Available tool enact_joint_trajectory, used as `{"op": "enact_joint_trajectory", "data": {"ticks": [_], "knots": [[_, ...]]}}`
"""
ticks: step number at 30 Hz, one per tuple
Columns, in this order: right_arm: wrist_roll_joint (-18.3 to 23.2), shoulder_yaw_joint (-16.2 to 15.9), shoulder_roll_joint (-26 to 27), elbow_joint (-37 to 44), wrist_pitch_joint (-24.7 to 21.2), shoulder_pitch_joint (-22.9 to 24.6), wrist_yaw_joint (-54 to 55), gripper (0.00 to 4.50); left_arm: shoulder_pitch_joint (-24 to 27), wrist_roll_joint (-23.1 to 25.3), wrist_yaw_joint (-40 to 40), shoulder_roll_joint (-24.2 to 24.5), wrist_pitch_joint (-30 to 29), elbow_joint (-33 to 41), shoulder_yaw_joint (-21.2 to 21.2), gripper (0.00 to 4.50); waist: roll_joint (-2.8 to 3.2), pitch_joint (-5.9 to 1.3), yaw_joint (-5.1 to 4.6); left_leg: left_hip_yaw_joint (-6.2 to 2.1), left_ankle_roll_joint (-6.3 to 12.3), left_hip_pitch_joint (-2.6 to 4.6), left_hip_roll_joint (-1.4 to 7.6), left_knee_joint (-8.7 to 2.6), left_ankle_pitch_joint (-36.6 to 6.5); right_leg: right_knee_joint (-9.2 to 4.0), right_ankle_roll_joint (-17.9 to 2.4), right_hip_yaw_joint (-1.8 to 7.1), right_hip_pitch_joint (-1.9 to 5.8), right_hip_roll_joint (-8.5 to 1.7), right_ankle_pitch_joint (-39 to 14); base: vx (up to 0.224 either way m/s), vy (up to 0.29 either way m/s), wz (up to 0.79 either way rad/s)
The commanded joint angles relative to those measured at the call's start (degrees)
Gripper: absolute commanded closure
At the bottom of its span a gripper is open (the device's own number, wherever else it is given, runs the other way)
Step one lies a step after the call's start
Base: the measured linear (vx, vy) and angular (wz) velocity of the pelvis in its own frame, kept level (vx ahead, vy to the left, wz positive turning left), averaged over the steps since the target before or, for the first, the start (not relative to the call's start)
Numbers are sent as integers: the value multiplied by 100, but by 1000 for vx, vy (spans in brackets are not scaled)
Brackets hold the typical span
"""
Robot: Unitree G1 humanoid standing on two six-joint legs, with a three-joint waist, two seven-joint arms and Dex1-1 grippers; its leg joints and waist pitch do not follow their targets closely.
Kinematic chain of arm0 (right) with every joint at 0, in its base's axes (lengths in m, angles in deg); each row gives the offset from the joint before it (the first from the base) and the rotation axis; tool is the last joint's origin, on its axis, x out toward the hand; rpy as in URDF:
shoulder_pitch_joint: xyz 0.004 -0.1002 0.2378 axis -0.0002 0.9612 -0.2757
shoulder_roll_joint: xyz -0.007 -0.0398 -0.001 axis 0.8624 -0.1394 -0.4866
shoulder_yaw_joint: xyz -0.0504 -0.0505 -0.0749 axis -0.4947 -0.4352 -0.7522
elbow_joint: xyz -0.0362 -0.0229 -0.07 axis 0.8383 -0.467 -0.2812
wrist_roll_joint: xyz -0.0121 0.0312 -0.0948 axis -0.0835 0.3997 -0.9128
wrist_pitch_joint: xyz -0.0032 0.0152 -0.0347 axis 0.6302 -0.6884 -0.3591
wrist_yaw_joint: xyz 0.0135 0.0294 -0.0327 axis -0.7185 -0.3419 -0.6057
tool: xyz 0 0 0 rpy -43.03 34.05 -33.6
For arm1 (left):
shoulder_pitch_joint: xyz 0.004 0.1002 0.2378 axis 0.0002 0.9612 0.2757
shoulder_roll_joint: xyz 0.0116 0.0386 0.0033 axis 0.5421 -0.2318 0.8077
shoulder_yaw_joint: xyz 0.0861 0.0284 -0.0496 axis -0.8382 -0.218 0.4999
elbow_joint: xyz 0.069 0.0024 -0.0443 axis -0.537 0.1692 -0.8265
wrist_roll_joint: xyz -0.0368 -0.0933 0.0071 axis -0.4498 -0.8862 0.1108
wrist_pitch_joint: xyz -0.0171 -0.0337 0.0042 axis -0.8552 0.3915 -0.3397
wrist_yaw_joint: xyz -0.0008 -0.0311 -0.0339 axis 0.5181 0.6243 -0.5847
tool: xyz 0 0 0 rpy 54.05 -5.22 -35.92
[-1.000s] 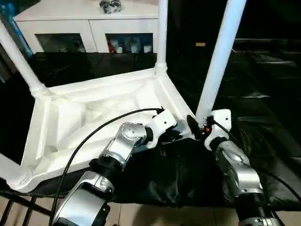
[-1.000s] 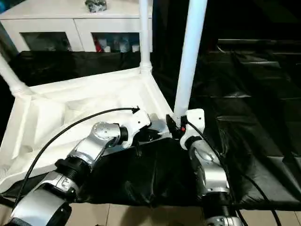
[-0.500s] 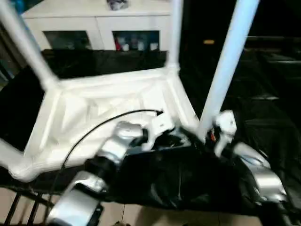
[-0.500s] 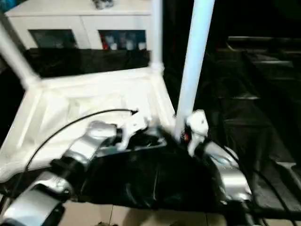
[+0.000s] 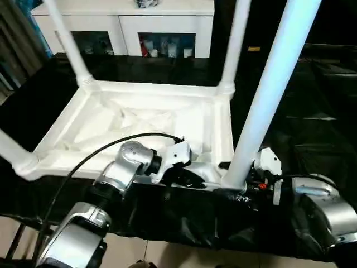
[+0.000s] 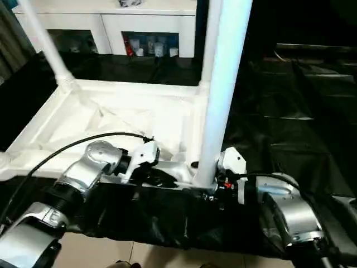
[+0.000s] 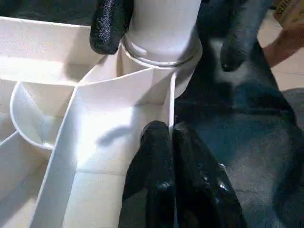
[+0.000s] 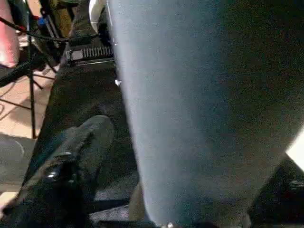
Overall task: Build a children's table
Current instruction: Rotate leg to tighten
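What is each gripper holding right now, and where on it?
Left gripper: shut on the tabletop's rim wall beside the near-right socket. Right gripper: fingers either side of that leg's base; a firm hold cannot be told.

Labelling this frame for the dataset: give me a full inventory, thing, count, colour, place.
table top: 1, white, upside down on the black cloth, ribbed underside up.
legs: 4, white, one in each corner socket; the nearest leg rises beside the right gripper.
black cloth: 1, covers the work surface.
cabinet: 1, white, glass doors, behind the table.
left gripper: 1, black fingers shut, pinching the table top's edge wall near the closest socket.
right gripper: 1, black fingers either side of the nearest leg's base.
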Motion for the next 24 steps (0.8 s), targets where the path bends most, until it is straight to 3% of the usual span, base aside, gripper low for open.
{"op": "enact_joint_trajectory", "data": {"ticks": [1,10,19,22,24], "knots": [[49,-196,-55,56,-142,-10,-205,98,11,-81,180,9,89,68,-87,450,-126,-294,8,-80,711,37,245,-323,-978,-388,-1565,185,281,-280,-723,0,0,0],[64,-310,-208,141,-317,45,-435,173,9,-128,337,102,113,39,-110,450,-116,-303,57,-79,686,43,249,-313,-942,-371,-1610,184,288,-285,-605,0,0,0],[124,-276,-81,200,-437,104,-256,220,12,-122,185,34,101,-2,-70,450,-109,-318,79,-84,655,41,245,-305,-942,-362,-1607,178,301,-287,-596,0,0,0],[46,-220,117,166,-411,156,117,231,-9,-106,-121,-101,-22,-46,3,450,-102,-310,65,-85,575,41,248,-320,-1075,-381,-1556,184,282,-289,-837,0,0,0],[-127,-81,608,-28,-204,187,951,238,-37,-62,-728,-409,-210,-121,86,450,-125,-296,16,-92,438,39,234,-336,-1184,-410,-1483,188,269,-296,-1100,0,0,0]]}}
